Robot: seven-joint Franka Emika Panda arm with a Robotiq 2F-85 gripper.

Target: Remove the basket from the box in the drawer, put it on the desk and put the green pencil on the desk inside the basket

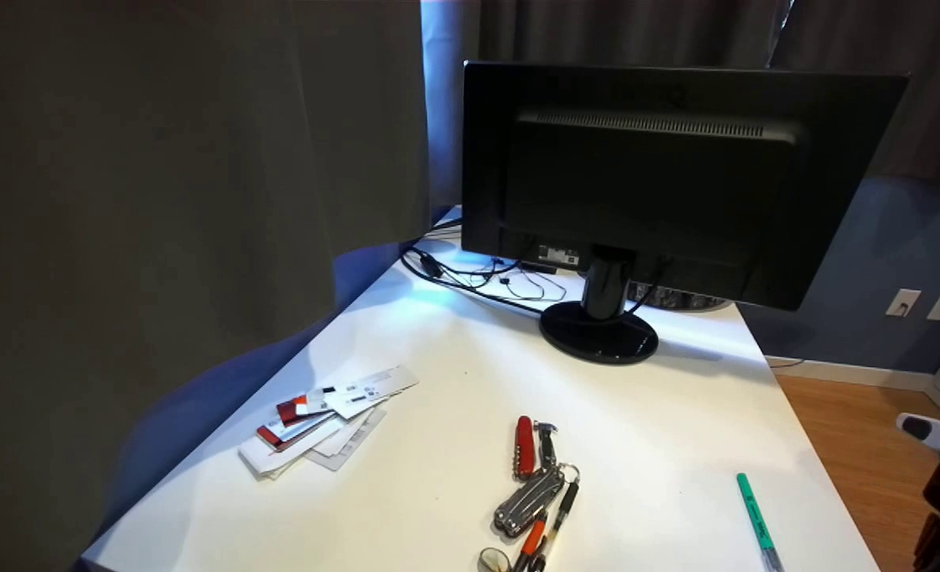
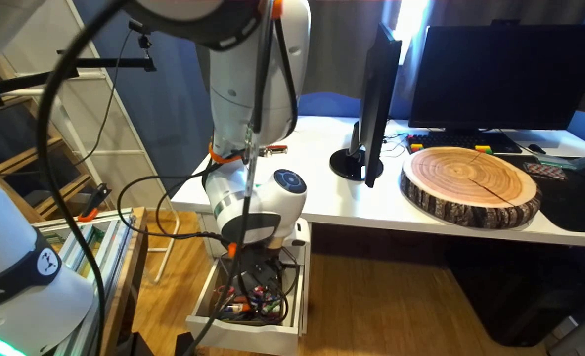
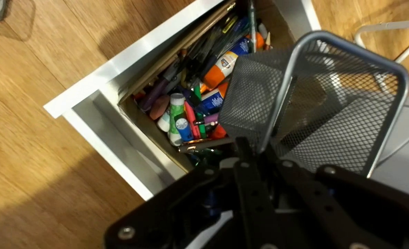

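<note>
At a white desk (image 1: 660, 429), a Panda arm (image 2: 233, 113), its base (image 2: 40, 316) at nine o'clock of an open drawer (image 2: 245, 338), reaches down from twelve o'clock in an exterior view, wrist (image 2: 287, 207) over a box (image 3: 280, 26) of markers (image 3: 157, 91) and glue sticks (image 3: 226, 62). Its gripper (image 3: 256, 148) is clamped on the rim of a mesh basket (image 3: 332, 128) that spreads toward two o'clock in the wrist view. A green pencil (image 1: 756, 512) lies on the desk at four o'clock in an exterior view.

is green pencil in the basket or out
Out: the green pencil lies on the desk; the pincer holds the basket by its rim.
</note>
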